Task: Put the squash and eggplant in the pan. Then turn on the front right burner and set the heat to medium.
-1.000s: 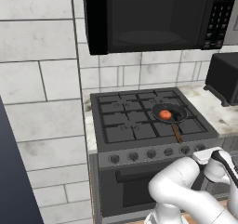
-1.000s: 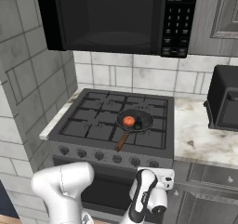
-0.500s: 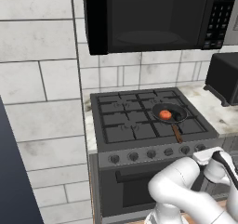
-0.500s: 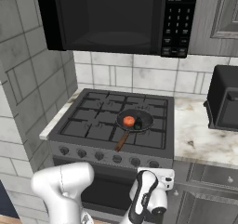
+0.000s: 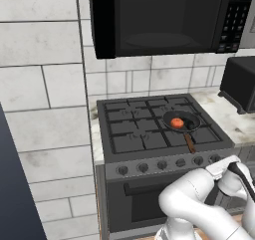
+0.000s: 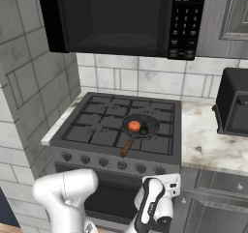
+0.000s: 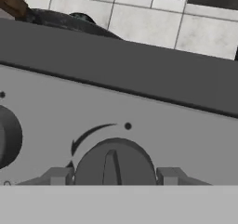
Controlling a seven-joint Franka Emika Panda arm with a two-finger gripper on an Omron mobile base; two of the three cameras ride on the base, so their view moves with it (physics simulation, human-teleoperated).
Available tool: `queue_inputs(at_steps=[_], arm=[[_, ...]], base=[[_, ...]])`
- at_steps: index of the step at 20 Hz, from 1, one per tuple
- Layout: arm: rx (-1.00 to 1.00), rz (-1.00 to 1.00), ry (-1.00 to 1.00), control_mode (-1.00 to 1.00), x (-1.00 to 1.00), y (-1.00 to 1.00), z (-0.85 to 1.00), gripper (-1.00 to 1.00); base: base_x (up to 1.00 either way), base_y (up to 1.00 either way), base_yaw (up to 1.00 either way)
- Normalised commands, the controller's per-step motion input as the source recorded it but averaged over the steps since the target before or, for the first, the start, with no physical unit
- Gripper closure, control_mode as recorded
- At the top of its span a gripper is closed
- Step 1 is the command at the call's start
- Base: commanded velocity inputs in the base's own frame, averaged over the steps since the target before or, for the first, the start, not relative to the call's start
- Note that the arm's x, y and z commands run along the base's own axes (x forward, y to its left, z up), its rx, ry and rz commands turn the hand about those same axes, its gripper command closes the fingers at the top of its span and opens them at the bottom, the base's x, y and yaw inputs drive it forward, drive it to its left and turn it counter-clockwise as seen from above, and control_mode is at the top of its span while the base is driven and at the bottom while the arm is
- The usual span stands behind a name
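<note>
My arm is folded low in front of me, elbow bent and forearm reaching forward to the near right. The gripper (image 7: 111,175) points straight ahead, level, its two fingertips (image 7: 56,175) spread apart either side of a knob (image 7: 114,165); I can't tell whether the tips press on it

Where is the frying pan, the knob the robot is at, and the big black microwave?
pan (image 6: 143,126): right base view, on its dark rim beside the food.
knob (image 7: 114,165): hand view, on the raised ridge across its face.
microwave (image 5: 149,15): left base view, on the middle of its door.
</note>
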Motion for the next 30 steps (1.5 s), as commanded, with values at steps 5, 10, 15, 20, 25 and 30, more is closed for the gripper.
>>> queue_inputs(at_steps=[5,10,15,20,25,30], arm=[[-0.25,0.00,0.00,-1.00,-0.05,0.00,0.00,1.00],[-0.24,0.00,0.00,-1.00,0.00,0.00,-0.01,1.00],[-0.21,0.00,0.00,-1.00,0.00,0.00,-0.06,1.00],[-0.24,0.00,0.00,-1.00,0.00,0.00,-0.10,1.00],[-0.24,0.00,0.00,-1.00,0.00,0.00,-0.05,1.00],[-0.25,0.00,0.00,-1.00,-0.01,0.00,-0.07,1.00]], base=[[0.00,0.00,0.00],[0.00,0.00,0.00],[0.00,0.00,0.00],[0.00,0.00,0.00],[0.00,0.00,0.00],[0.00,0.00,0.00]])
